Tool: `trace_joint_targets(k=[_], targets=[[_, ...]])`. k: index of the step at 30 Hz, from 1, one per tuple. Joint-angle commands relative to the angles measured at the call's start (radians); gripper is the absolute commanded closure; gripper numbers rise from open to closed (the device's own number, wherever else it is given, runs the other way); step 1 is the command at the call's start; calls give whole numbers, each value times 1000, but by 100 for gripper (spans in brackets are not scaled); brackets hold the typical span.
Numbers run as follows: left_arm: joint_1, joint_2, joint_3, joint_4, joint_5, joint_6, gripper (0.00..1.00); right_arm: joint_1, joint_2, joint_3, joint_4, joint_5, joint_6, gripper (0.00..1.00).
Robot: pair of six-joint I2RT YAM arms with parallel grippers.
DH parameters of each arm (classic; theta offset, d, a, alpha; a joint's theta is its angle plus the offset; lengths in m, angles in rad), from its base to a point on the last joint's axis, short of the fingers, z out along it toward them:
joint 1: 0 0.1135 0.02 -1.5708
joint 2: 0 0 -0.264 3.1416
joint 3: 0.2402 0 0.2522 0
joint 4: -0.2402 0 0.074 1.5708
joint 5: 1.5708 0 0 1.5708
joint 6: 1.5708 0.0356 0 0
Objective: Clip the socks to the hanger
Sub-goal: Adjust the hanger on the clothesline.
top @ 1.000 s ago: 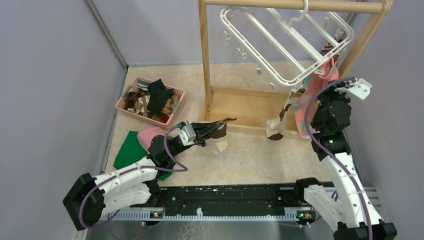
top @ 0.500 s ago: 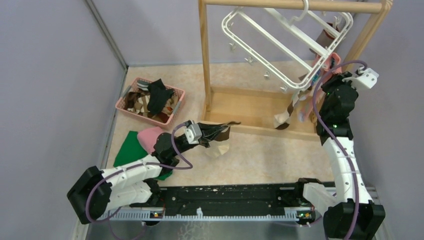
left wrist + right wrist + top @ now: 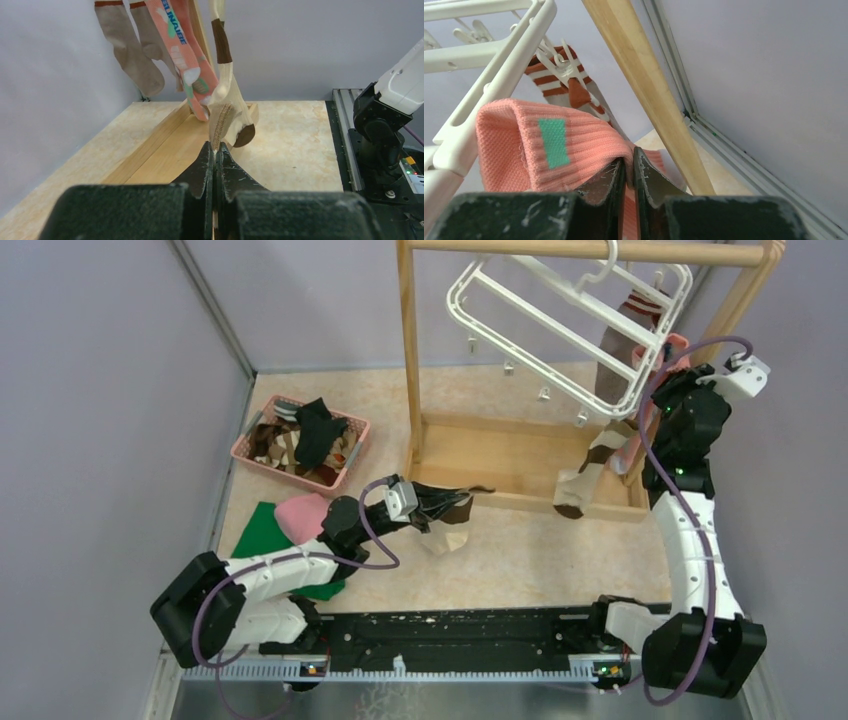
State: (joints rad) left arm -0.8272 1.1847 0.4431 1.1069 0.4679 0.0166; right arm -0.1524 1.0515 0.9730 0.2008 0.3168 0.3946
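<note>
The white hanger (image 3: 560, 325) hangs tilted from the wooden stand's top bar, its rim close in the right wrist view (image 3: 499, 75). A grey-brown sock (image 3: 615, 360) with a red-white striped cuff (image 3: 555, 80) is held in a clip. My right gripper (image 3: 666, 390) is shut on the cuff of the salmon pink sock (image 3: 554, 145), right beside the hanger's rim. A brown-cream sock (image 3: 580, 475) dangles below the rim. My left gripper (image 3: 432, 504) is well above the table, shut on another brown-cream sock (image 3: 220, 120), left of the hanging ones (image 3: 182, 55).
The wooden stand (image 3: 408, 360) has a base tray (image 3: 500, 455) under the hanger and a slanted post (image 3: 644, 85) just right of my right gripper. A pink basket (image 3: 352, 455) of socks sits at the back left. Green cloth (image 3: 262, 535) and pink cloth (image 3: 300, 515) lie near the left arm.
My right gripper has moved toward the back with the salmon sock, and the hanger has swung with it. The left gripper has shifted right with its sock.
</note>
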Motion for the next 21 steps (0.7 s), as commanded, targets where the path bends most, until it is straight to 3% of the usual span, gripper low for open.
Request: trace_joint_targets(k=[1,10,15,21], targets=[[1,20,46,87,43,-15,100,-22,63,93,62,-44,29,91],[2,55,60,95,52,-29,100,-22,147,150,57,-135,2,86],[1,68,64,98,62,-46,100,-22,44,55,84,-209,-16,59],[2,96,85,101,84,-51,100,-22,-125,-29,33,-198,-45,43]])
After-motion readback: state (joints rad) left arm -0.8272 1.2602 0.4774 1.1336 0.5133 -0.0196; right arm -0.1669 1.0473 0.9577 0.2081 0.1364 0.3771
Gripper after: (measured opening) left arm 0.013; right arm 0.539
